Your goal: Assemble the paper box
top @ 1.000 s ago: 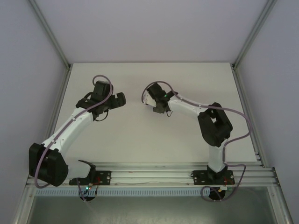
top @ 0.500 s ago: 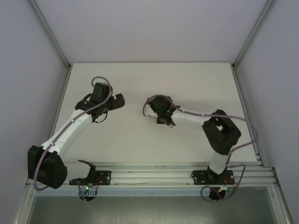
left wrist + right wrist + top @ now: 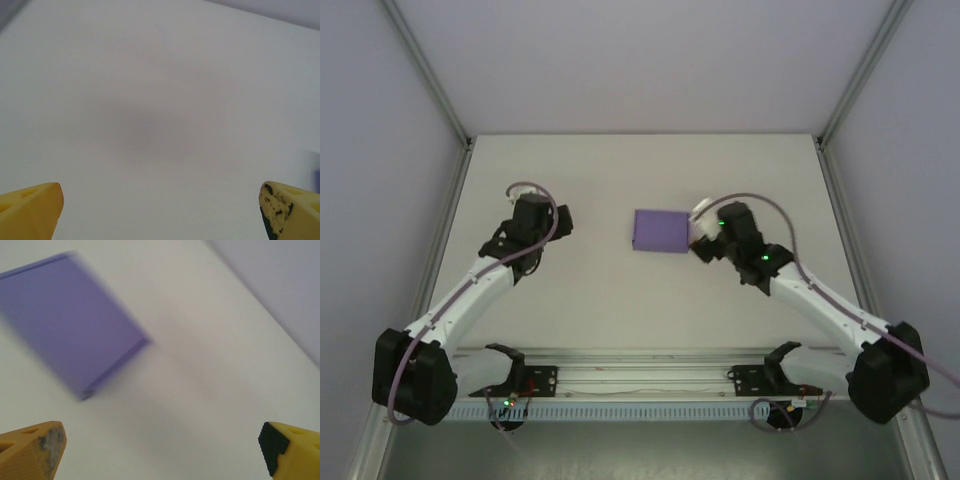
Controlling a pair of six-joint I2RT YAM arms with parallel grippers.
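Both arms are let go: left fingers (image 3: 30,210) and right fingers (image 3: 31,449) spread wide, gripping nothing. Purple paper box (image 3: 661,231) sits on the worktop (image 3: 620,300) just beside the right fingers, well apart from the left.

The left arm (image 3: 470,292) and right arm (image 3: 820,305) have white shells between bulky black joints, each trailed by a pale purple cable (image 3: 525,187). Green lights (image 3: 721,222) dot the right arm. The left tool (image 3: 160,215) and right tool (image 3: 160,452) carry yellow wedge fingers (image 3: 30,212), one faced with a black studded pad (image 3: 272,442), others scuffed
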